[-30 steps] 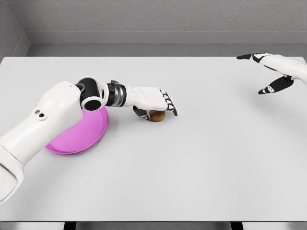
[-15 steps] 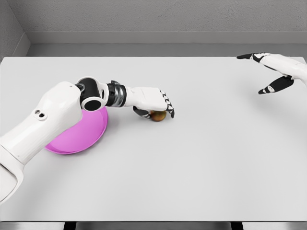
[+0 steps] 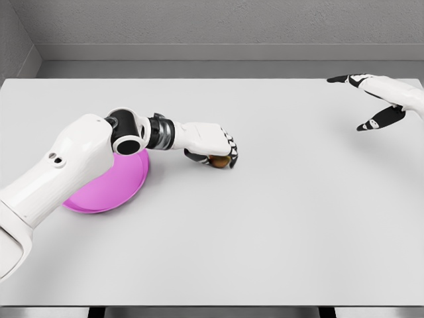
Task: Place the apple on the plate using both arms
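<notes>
White desk (image 3: 265, 232): left robot hand (image 3: 215, 149) curled over the apple (image 3: 218, 160), apparently gripping it, beside the pink plate (image 3: 106, 189). Secure grip before lifting. Right robot hand (image 3: 377, 99) spread, idle.

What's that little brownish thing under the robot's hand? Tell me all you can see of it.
It is the apple, small and round, brownish gold with a reddish tint. Only a sliver shows, because the left hand lies over it with fingers curled down round its sides. It sits on the white table, just right of the pink plate, not on it. Stem and finer detail are hidden.
</notes>
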Controlling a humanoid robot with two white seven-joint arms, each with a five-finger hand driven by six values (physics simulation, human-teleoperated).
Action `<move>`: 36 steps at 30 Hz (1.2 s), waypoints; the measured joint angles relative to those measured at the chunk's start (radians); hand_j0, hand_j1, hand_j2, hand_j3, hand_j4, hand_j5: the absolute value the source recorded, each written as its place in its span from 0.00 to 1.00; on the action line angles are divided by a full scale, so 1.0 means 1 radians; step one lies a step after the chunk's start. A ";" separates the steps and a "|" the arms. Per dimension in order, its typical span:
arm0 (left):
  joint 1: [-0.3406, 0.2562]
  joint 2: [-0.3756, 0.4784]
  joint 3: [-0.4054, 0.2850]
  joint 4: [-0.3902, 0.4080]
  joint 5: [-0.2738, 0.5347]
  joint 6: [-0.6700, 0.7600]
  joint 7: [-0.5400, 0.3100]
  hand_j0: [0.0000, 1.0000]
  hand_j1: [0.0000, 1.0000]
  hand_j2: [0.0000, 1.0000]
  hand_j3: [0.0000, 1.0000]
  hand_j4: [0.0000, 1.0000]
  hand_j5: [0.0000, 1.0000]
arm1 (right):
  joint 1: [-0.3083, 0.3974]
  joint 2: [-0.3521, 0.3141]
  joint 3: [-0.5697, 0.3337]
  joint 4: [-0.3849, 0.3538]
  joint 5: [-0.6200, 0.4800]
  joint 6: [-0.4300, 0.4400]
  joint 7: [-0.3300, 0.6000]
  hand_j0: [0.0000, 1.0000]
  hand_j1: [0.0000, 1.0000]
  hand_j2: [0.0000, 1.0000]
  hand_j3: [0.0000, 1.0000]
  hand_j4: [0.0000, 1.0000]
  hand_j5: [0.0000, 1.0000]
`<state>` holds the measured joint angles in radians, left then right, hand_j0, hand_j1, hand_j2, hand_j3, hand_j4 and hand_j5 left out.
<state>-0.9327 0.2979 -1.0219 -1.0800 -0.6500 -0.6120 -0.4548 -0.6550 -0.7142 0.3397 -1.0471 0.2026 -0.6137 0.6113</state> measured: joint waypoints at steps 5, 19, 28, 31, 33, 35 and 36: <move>-0.015 0.006 0.001 -0.001 0.004 -0.001 -0.001 0.51 0.51 0.51 0.51 0.51 0.51 | 0.000 -0.001 0.000 0.002 0.001 0.000 0.000 1.00 1.00 1.00 1.00 1.00 1.00; -0.032 0.274 0.025 -0.062 0.209 -0.001 -0.001 0.47 0.47 0.47 0.47 0.47 0.47 | 0.002 0.000 0.000 0.003 0.001 0.000 0.000 1.00 1.00 1.00 1.00 1.00 1.00; 0.009 0.538 0.042 -0.077 0.265 -0.002 0.000 0.47 0.47 0.47 0.47 0.47 0.47 | 0.002 -0.001 0.000 0.004 0.002 0.000 0.000 1.00 1.00 1.00 1.00 1.00 1.00; 0.031 0.562 0.041 -0.106 0.267 -0.003 -0.001 0.49 0.49 0.49 0.49 0.49 0.49 | 0.003 -0.001 0.000 0.004 0.002 0.000 0.000 1.00 1.00 1.00 1.00 1.00 1.00; 0.032 0.569 0.042 -0.124 0.271 -0.002 -0.001 0.59 0.59 0.59 0.59 0.59 0.59 | 0.003 -0.001 0.000 0.005 0.002 0.000 0.000 1.00 1.00 1.00 1.00 1.00 1.00; 0.032 0.573 0.043 -0.132 0.286 -0.001 -0.001 0.84 0.84 0.84 0.84 0.84 0.84 | 0.003 0.000 0.000 0.006 0.003 0.000 0.000 1.00 1.00 1.00 1.00 1.00 1.00; 0.032 0.575 0.043 -0.135 0.296 -0.001 0.000 0.91 0.91 0.91 0.91 0.91 0.91 | 0.003 0.000 0.000 0.006 0.003 0.000 0.000 1.00 1.00 1.00 1.00 1.00 1.00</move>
<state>-0.9004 0.8729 -0.9790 -1.2149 -0.3536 -0.6132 -0.4551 -0.6519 -0.7139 0.3397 -1.0414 0.2052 -0.6137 0.6113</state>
